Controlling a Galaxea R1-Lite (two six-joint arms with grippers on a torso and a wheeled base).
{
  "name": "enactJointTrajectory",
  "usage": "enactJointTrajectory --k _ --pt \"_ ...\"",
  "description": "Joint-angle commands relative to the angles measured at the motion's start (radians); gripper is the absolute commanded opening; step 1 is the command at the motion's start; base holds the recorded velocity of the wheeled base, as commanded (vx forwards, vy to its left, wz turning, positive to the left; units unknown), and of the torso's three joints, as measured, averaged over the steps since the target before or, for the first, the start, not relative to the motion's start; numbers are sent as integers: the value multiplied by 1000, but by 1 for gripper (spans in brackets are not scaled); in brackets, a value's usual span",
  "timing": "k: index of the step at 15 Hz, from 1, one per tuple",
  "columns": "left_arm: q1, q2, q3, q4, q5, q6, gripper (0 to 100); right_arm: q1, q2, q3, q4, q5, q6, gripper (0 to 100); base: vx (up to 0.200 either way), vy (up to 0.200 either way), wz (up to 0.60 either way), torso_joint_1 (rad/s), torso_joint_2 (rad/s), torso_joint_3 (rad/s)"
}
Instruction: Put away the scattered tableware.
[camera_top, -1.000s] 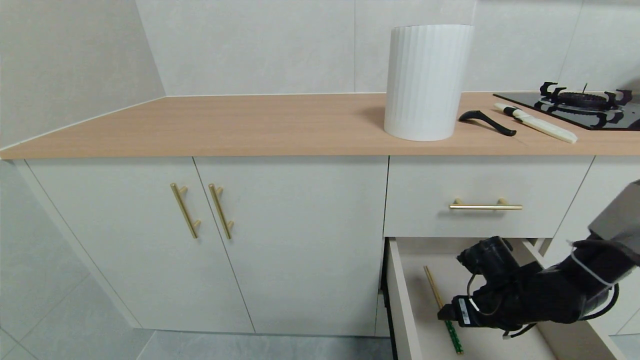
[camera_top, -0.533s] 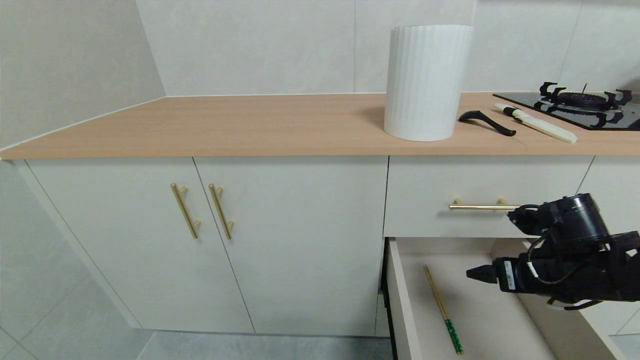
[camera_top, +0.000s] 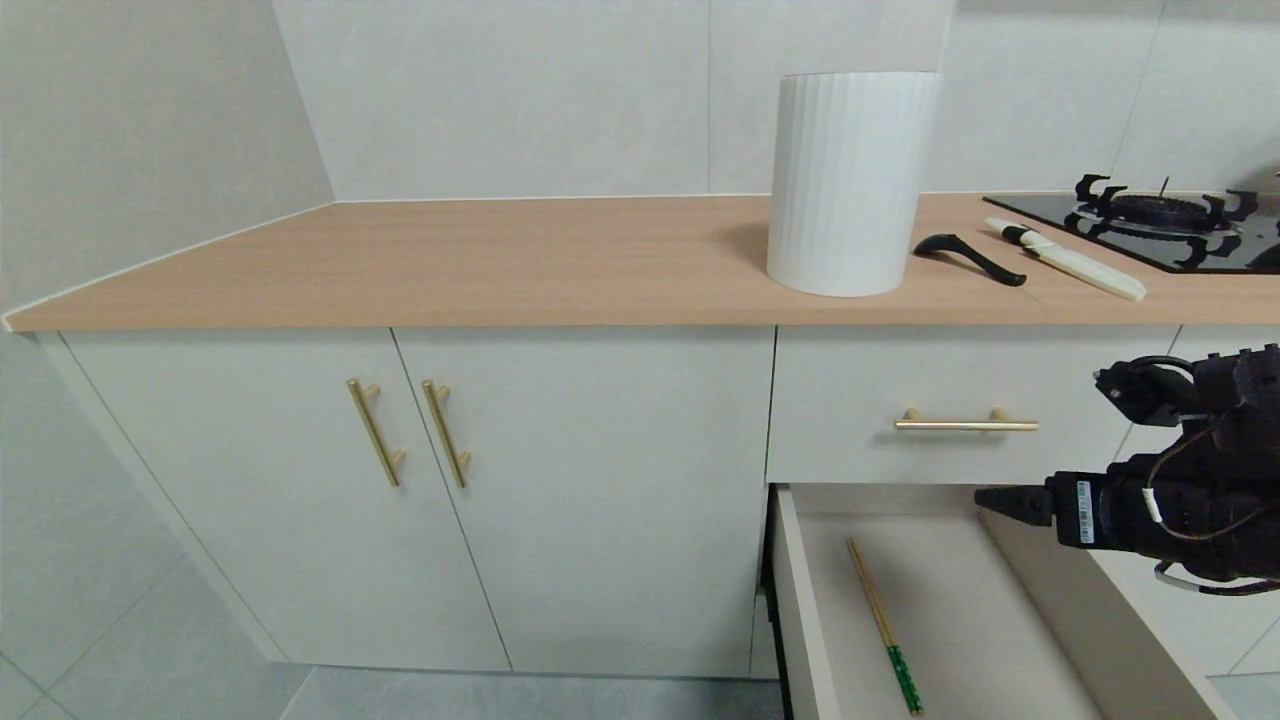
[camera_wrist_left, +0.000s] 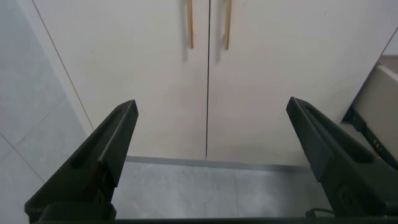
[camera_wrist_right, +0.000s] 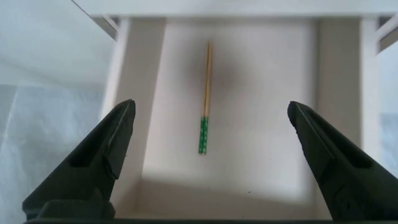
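Right hand (camera_wrist_right: 209, 106): held above the right side of the open drawer (camera_top: 797, 600); the fingers are spread wide and nothing is gripped.
Left hand (camera_wrist_left: 211, 109): held low in front of the cupboard doors (camera_wrist_left: 155, 81), facing them and the floor; the fingers are spread wide and nothing is gripped.
Chopsticks (camera_top: 885, 625): a pair is laid flat on the floor of the open drawer, side by side and touching, nearer its left wall; the green ends are turned toward the drawer front. In the right wrist view the pair is seen between the two fingers, well below them.
Open drawer: pulled out under the closed drawer (camera_top: 966, 400), which carries a gold bar handle.
Black utensil (camera_top: 968, 257): laid on the bench (camera_top: 500, 260), just right of the white ribbed container (camera_top: 850, 185); a curved shape is seen, and the type cannot be told with certainty.
Knife (camera_top: 1065, 258): laid flat on the bench, between the black utensil and the hob (camera_top: 1160, 215), apart from both.
White ribbed container: stood upright on the bench above the drawers.
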Motion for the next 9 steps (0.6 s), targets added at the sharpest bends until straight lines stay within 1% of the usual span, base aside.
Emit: enactJointTrajectory --k 1,2,9 --pt "0 0 2 2 1 0 100 0 -18 0 1 0 0 100 0 0 0 22 -178 -266" --pt "0 0 2 2 1 0 100 0 -15 2 1 -1 0 100 0 0 0 46 -203 -281" --pt "0 0 2 2 1 0 100 1 -6 8 1 0 0 100 0 0 0 178 -503 -294"
